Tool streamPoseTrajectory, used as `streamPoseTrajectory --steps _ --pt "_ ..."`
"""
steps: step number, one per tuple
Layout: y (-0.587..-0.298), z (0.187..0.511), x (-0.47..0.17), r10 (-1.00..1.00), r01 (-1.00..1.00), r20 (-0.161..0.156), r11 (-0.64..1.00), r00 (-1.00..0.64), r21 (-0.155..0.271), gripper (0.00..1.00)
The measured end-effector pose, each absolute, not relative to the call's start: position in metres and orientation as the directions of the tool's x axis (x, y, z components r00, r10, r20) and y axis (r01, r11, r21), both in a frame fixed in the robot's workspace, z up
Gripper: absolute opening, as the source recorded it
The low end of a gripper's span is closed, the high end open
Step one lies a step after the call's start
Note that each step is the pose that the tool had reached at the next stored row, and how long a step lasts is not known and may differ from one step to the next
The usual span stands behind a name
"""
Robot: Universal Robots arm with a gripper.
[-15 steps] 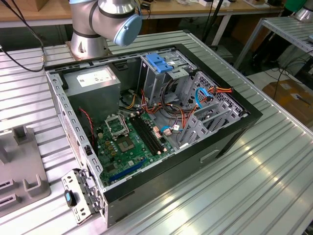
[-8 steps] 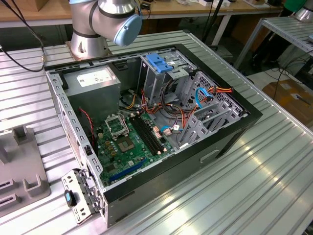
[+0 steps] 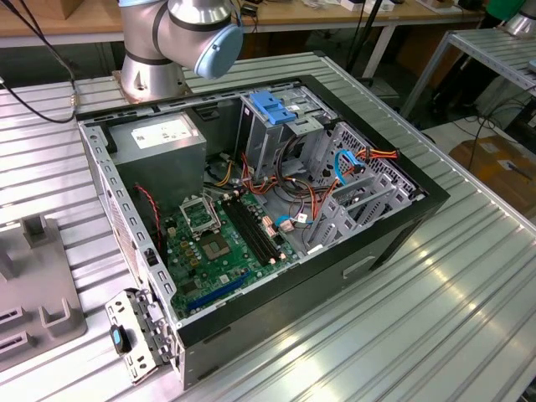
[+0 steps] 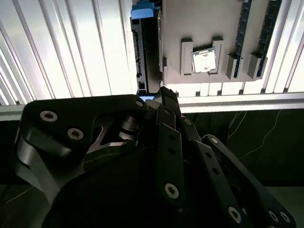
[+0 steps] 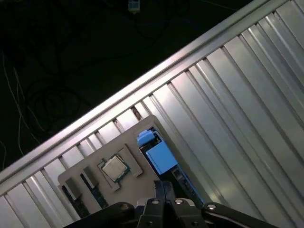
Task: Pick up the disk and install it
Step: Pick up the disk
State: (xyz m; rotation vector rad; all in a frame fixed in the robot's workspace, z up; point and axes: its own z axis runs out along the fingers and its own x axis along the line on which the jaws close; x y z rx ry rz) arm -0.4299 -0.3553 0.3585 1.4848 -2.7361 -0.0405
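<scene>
The disk [image 5: 158, 155] stands on edge in a slot of a grey holder tray [image 5: 124, 133], its bright blue rail uppermost. In the second wrist view the disk [image 4: 144, 45] runs as a dark narrow edge with a blue end. My gripper [image 5: 164, 184] hovers over one end of the disk, its two black fingers pressed together with nothing between them. In the second wrist view the gripper [image 4: 164, 93] tips sit just beside that end of the disk. The open computer case [image 3: 394, 230] lies on the ribbed table, with a blue bracket [image 3: 272, 107] in its drive cage.
The holder tray also carries a processor chip [image 5: 114, 168] and memory sticks [image 4: 243, 33]. The table edge [image 5: 142, 80] drops to a dark floor with cables. In the case sit a grey power-supply box [image 3: 159, 138], a green motherboard [image 3: 218, 243] and loose wires.
</scene>
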Motion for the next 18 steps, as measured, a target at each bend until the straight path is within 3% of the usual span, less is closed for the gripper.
streamPoseTrajectory --steps 18 --pt "-0.3553 0.3552 -0.4299 -0.983 -0.983 0.002 0.183 -0.183 0.016 0.11"
